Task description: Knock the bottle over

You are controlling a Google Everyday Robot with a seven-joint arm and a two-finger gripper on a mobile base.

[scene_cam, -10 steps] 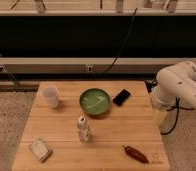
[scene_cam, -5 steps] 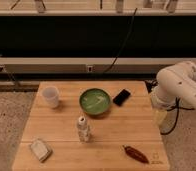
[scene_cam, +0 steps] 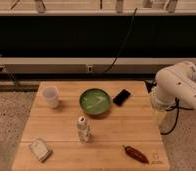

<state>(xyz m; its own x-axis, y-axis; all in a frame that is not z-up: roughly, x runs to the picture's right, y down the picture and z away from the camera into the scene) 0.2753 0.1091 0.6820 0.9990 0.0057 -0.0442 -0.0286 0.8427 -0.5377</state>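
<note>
The bottle (scene_cam: 82, 129) is small and clear with a white cap and a pale label. It stands upright near the middle of the wooden table (scene_cam: 66, 150), just in front of the green bowl (scene_cam: 95, 101). My white arm (scene_cam: 178, 87) hangs over the table's right edge. The gripper (scene_cam: 158, 116) points down beside that edge, well to the right of the bottle and apart from it.
A white cup (scene_cam: 51, 96) stands at the back left. A black phone (scene_cam: 122, 96) lies right of the bowl. A pale sponge-like block (scene_cam: 40, 149) lies at the front left and a dark red chilli (scene_cam: 135, 153) at the front right. A black cable (scene_cam: 172, 125) hangs by the arm.
</note>
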